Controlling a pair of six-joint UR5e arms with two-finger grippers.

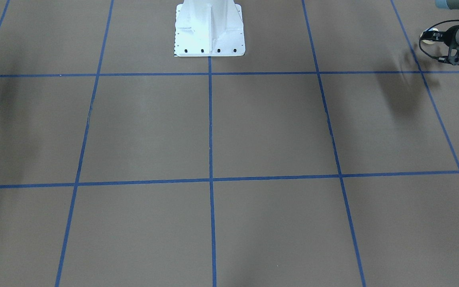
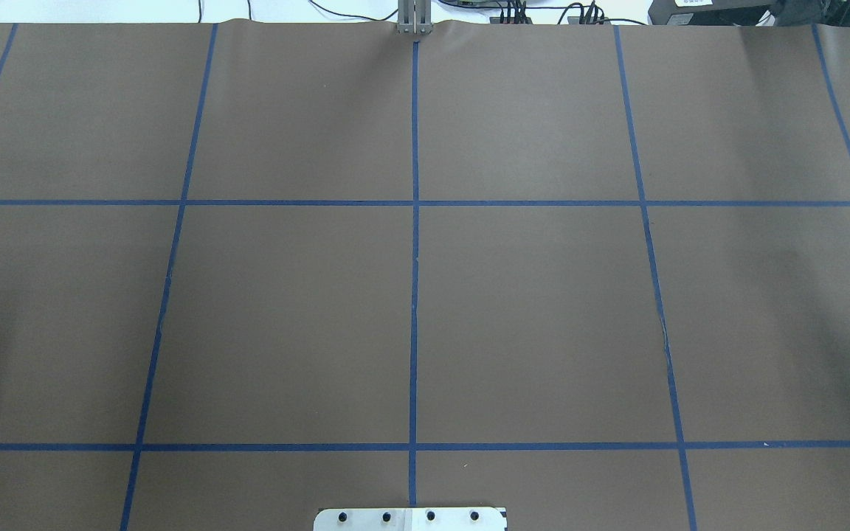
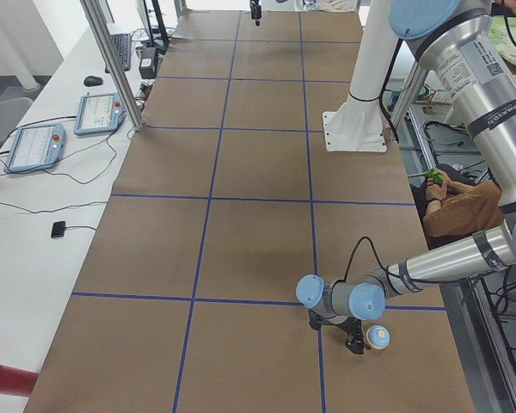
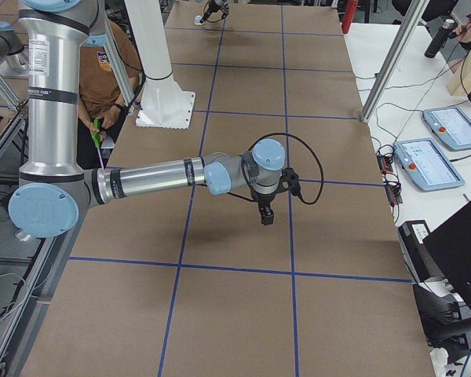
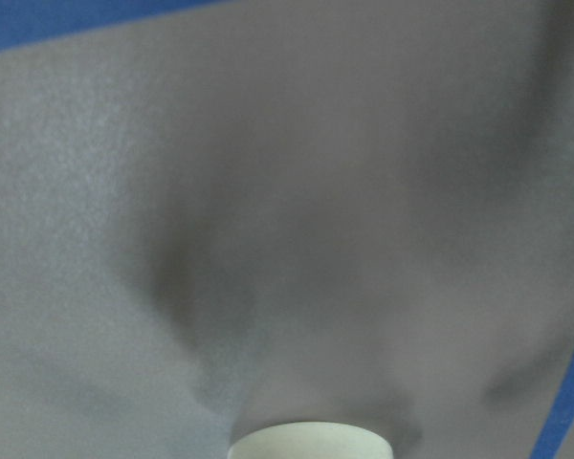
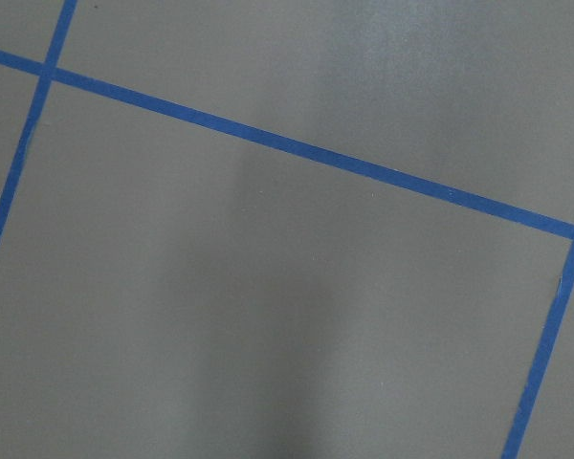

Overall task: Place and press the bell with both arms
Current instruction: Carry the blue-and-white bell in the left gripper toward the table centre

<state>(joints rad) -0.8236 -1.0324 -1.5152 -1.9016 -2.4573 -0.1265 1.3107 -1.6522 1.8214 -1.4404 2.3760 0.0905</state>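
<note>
At the left end of the desk (image 2: 285, 317), on the robot's side: the bell (image 3: 377, 336), cream top showing, right against the left hand (image 3: 356, 344). In the left wrist view, only a cream rim at the bottom edge. That hand is open, not clamped on it.

Hanging fingers-down above the desk, near a crossing of blue tape lines (image 2: 415, 295) and well apart from the bell: the right hand (image 4: 264, 220). It is open too, with just a black sliver at the overhead view's right edge.

At the middle of the robot's edge, a white pedestal (image 1: 209, 28).
</note>
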